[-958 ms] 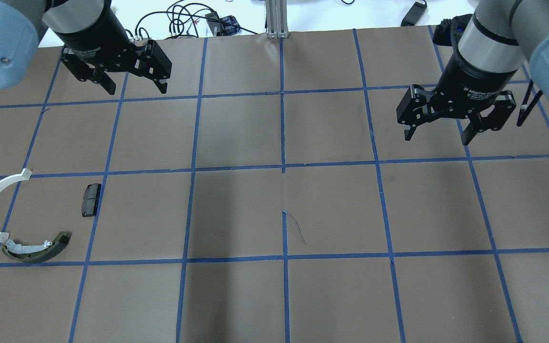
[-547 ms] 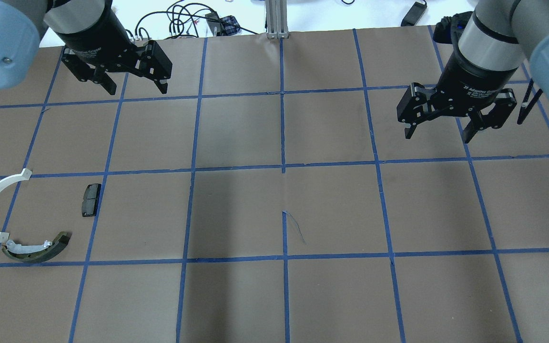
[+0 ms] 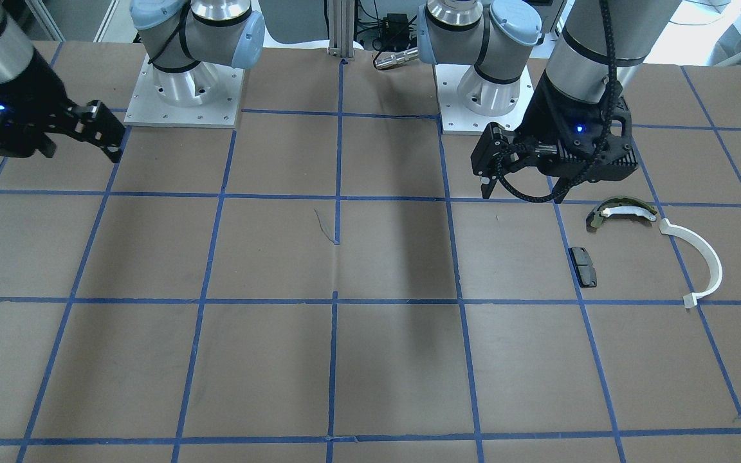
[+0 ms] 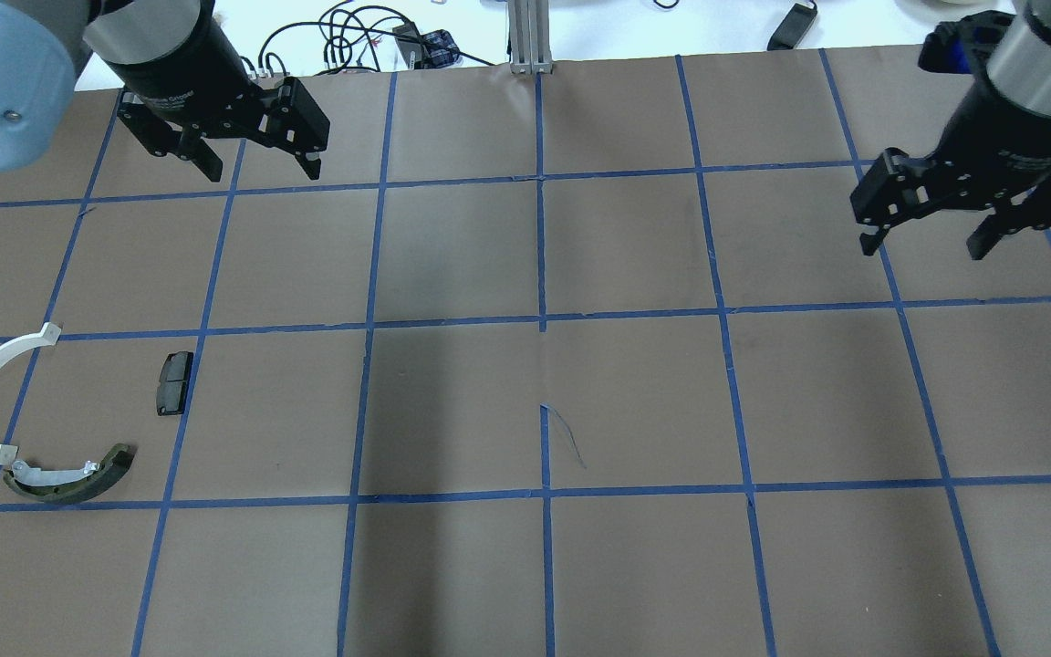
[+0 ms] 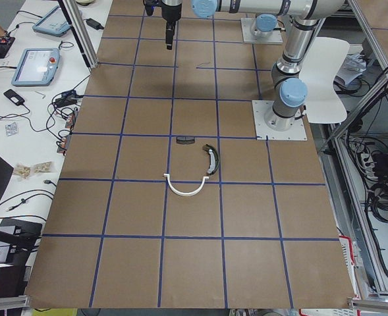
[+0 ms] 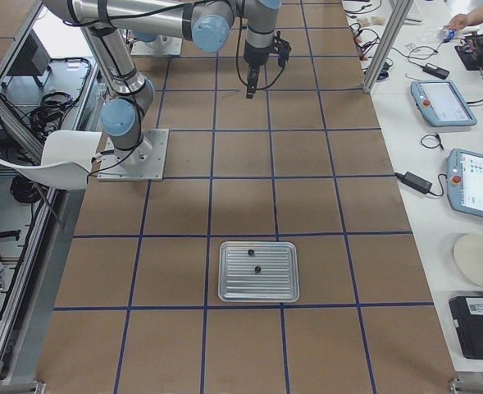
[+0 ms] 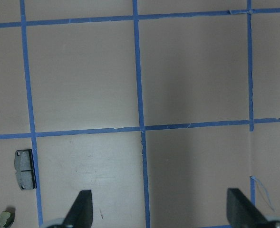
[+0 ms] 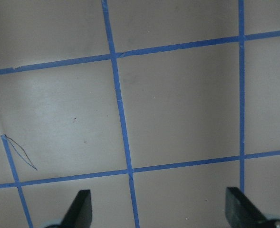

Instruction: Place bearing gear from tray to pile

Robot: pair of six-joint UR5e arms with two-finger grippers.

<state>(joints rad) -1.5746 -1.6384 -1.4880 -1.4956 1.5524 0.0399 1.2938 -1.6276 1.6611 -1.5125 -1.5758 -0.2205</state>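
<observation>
Zero progress: your left tool [image 4: 261, 172] and right tool [image 4: 922, 248] both spread wide, empty; gear [image 6: 257, 268], seemingly dark bit on tray [image 6: 278, 283], far from right tool. Grab, carry to pile [image 4: 174, 383] near left tool remain.

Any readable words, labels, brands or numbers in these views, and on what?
Nothing reads clearly.
Left gripper: white print on its black body, too blurred to read.
Right gripper: white print on its body, too blurred to read.
Black box on the side table: white label, too small.
Teach pendant screen: too small.
</observation>
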